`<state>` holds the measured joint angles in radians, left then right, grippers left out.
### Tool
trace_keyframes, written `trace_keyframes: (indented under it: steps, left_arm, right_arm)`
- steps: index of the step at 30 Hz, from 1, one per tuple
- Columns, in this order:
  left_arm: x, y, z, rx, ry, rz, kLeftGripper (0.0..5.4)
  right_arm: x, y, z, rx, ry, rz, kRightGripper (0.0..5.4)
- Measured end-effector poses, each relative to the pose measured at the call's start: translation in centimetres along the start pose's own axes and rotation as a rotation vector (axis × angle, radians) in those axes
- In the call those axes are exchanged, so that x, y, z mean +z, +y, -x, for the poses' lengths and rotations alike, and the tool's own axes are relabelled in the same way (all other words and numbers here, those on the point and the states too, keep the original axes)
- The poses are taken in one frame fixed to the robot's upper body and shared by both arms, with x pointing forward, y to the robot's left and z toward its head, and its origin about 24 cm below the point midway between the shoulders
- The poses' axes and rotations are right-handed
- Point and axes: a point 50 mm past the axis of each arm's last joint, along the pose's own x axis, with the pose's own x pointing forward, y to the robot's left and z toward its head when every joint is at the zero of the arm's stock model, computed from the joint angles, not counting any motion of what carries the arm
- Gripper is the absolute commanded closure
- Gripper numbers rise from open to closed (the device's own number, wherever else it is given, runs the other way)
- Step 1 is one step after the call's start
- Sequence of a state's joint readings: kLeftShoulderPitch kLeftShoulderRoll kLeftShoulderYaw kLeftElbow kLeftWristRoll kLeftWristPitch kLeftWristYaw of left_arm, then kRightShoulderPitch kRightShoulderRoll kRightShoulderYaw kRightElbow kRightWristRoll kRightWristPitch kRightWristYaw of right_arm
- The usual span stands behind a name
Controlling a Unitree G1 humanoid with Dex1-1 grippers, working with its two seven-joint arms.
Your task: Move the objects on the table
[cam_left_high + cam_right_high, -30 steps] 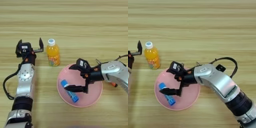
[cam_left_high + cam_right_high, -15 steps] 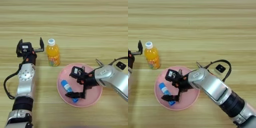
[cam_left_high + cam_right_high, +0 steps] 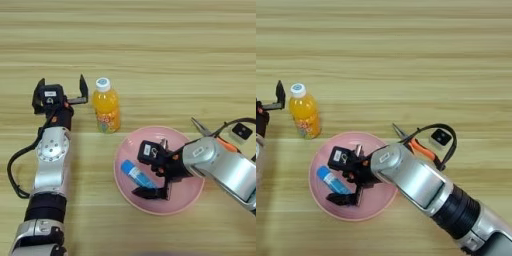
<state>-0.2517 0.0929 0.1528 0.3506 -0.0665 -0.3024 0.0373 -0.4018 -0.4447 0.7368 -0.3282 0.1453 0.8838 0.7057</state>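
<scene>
The orange juice bottle (image 3: 106, 108) with its white cap stands upright on the table (image 3: 150, 50), just left of a pink plate (image 3: 187, 192). The blue glue stick (image 3: 137, 174) lies in the left half of that plate. My right gripper (image 3: 152, 175) hangs low over the plate, open. Its lower finger (image 3: 150, 193) rests by the stick's near end and its body is just above the stick. My left gripper (image 3: 61, 86) stands open a short way left of the bottle and does not touch it.
Orange-handled pliers (image 3: 417, 145) lie right of the plate, partly under my right arm. A small black-and-white box (image 3: 441, 137) sits beside them. My left arm runs down the left side of the table.
My right gripper has moved down to the plate and now sits right at the glue stick, which has barely shifted. The left arm and the bottle have stayed put.
</scene>
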Motion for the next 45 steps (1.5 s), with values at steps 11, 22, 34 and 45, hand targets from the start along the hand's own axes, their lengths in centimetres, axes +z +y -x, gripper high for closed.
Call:
trace_keyframes:
  steps: [11, 22, 34, 45]
  left_arm:
    - [0.0, 0.0, 0.0, 0.0, 0.0, 0.0, 0.0]
    - [0.0, 0.0, 0.0, 0.0, 0.0, 0.0, 0.0]
    - [0.0, 0.0, 0.0, 0.0, 0.0, 0.002, 0.0]
    - [0.0, 0.0, 0.0, 0.0, 0.001, 0.003, 0.0]
  right_arm:
    - [-0.4, -0.6, 0.3, -0.002, -0.007, 0.031, 2.33]
    - [-1.9, -2.1, 2.2, -0.049, 0.014, 0.036, 3.56]
    - [-2.4, -1.9, 2.5, -0.011, -0.005, 0.007, 4.01]
    - [-1.7, -2.9, 3.8, -0.046, -0.093, -0.044, 4.01]
